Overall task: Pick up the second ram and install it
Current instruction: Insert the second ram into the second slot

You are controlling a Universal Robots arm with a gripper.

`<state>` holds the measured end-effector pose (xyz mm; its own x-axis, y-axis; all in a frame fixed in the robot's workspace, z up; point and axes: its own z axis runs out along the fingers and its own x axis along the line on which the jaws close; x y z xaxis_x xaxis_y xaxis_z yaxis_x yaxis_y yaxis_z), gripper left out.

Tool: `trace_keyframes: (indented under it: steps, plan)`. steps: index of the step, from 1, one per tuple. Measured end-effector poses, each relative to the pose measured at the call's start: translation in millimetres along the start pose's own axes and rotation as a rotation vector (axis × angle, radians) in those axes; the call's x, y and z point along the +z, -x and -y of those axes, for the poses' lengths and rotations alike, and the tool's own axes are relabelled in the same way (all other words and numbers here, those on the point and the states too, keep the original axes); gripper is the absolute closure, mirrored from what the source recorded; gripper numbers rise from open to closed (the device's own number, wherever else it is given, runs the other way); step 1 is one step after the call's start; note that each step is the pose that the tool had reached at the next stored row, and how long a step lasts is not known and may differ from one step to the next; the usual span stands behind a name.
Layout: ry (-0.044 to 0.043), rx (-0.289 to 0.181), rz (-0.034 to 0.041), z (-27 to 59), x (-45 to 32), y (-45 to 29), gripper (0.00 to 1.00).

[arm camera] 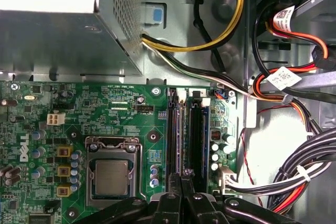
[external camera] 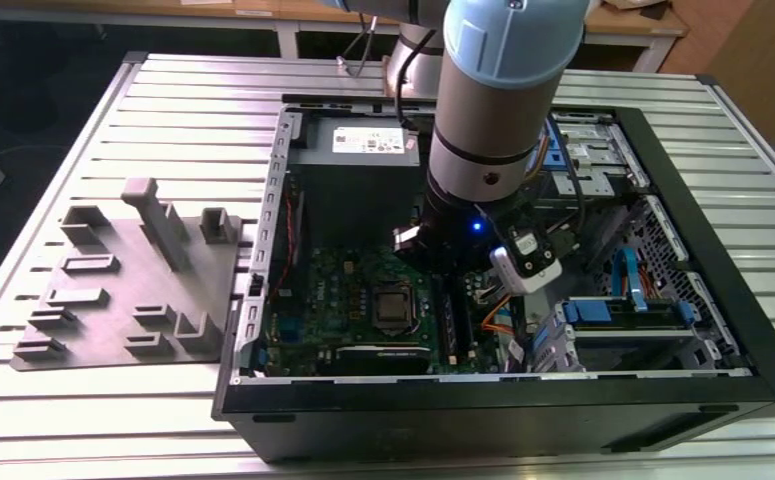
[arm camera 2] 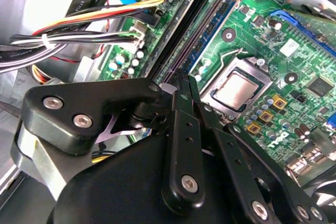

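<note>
Green motherboard under me, I'm hovering my claw pinched nearly closed over the ram slots, gripping nothing visible, and any tilt risks jamming.

The second ram stands on its long edge in a black motherboard slot, not lying flat. In the second wrist view it is a thin, straight strip of dark blue board beside the slot's black wall. It runs directly away from the gripper, with its near end just below the drawn-together fingertips and its far end well beyond them. Whether the tips touch its top edge, or whether it is pressed fully home, I cannot tell.
</note>
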<state>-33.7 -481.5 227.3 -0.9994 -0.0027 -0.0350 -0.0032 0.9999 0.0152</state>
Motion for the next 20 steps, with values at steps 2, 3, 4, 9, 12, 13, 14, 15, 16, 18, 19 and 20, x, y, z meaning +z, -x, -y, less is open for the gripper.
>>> trace_keyframes:
  steps: [2, 3, 4, 9, 12, 13, 14, 15, 16, 18, 19, 20]
  plan:
    - [0.0000, 0.000, 0.0000, 0.0, 0.0, 0.0, 0.92]
    - [0.0000, 0.000, 0.0000, 0.0, 0.0, 0.0, 0.92]
    - [0.0000, 0.000, 0.0000, 0.0, 0.0, 0.0, 0.92]
    - [-0.0006, 0.017, 0.0003, 0.0, 0.2, 0.9, 0.92]
    - [-0.0010, 0.030, 0.0004, 0.0, 0.3, 1.3, 0.92]
    - [-0.0012, 0.032, 0.0004, 0.0, 0.3, 1.3, 0.92]
    - [-0.0012, 0.034, 0.0005, 0.0, 0.4, 1.3, 0.92]
    - [-0.0012, 0.034, 0.0005, 0.0, 0.5, 1.3, 0.92]
    - [-0.0010, 0.034, 0.0005, 0.0, 0.9, 1.3, 0.92]
    - [-0.0011, 0.034, 0.0005, 0.0, 1.4, 1.3, 0.92]
    - [-0.0013, 0.034, 0.0005, 0.0, 1.5, 1.3, 0.92]
    - [-0.0013, 0.034, 0.0005, 0.0, 1.7, 1.3, 0.92]
